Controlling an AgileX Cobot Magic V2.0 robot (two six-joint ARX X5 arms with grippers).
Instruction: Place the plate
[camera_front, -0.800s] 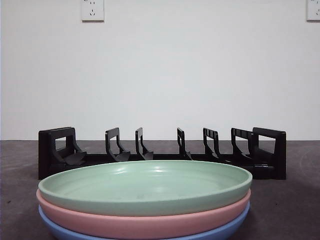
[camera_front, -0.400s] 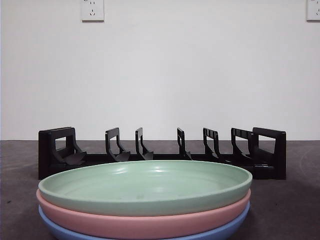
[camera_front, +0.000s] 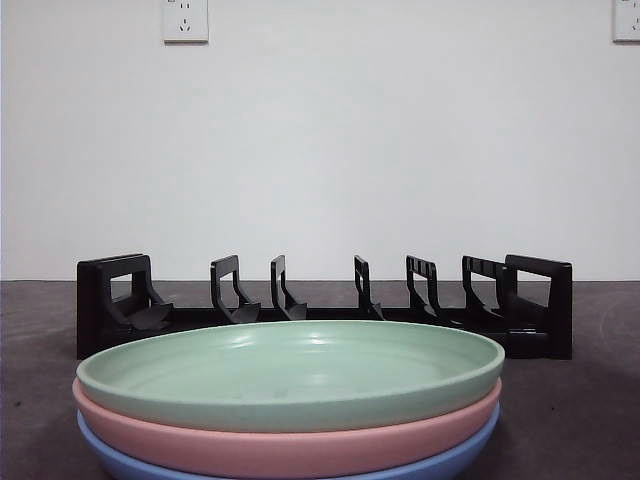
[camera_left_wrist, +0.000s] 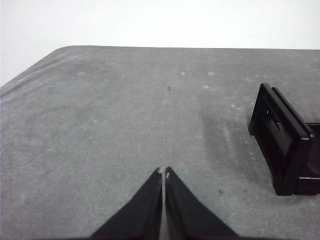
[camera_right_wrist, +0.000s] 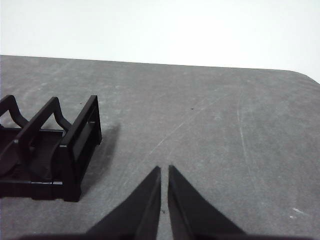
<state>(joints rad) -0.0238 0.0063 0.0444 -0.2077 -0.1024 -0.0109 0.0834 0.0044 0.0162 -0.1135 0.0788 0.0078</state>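
A green plate (camera_front: 290, 370) lies on top of a pink plate (camera_front: 300, 440) and a blue plate (camera_front: 440, 462), stacked at the near edge of the front view. Behind the stack stands a black slotted rack (camera_front: 325, 305), with nothing in its slots. My left gripper (camera_left_wrist: 163, 172) hangs shut over bare table to one side of the rack's end (camera_left_wrist: 285, 142). My right gripper (camera_right_wrist: 164, 170) hangs over the table past the rack's other end (camera_right_wrist: 75, 142), its jaws nearly touching and holding nothing. Neither arm shows in the front view.
The table is a grey mat (camera_front: 590, 400) with a white wall behind it. Its rounded corners show in both wrist views (camera_left_wrist: 60, 50) (camera_right_wrist: 300, 75). Wall sockets (camera_front: 185, 20) sit high on the wall.
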